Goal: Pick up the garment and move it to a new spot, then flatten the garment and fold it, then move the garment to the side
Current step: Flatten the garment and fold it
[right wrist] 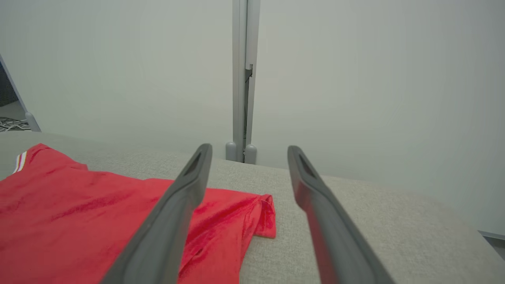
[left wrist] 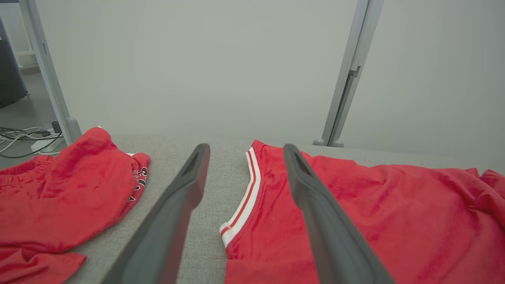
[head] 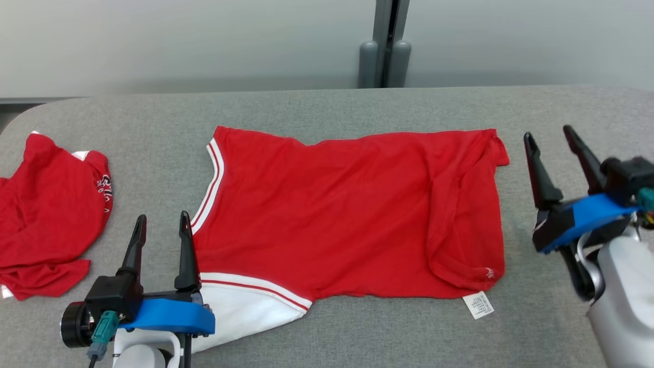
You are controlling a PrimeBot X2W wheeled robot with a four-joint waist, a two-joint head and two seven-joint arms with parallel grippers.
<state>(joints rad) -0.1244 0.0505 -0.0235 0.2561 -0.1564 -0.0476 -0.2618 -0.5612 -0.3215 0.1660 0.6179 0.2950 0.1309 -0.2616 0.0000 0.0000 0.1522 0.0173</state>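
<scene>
Mostly flat garment [head: 352,214], right gripper [head: 548,132] empty

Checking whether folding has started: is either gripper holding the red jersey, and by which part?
Nothing is held. The left gripper and right gripper both stand open; the red jersey lies loose on the grey table.

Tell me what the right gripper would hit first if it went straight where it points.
Probably nothing near: the right gripper aims past the corner of the red garment, over bare grey table, toward the partition post; depth unclear.
</scene>
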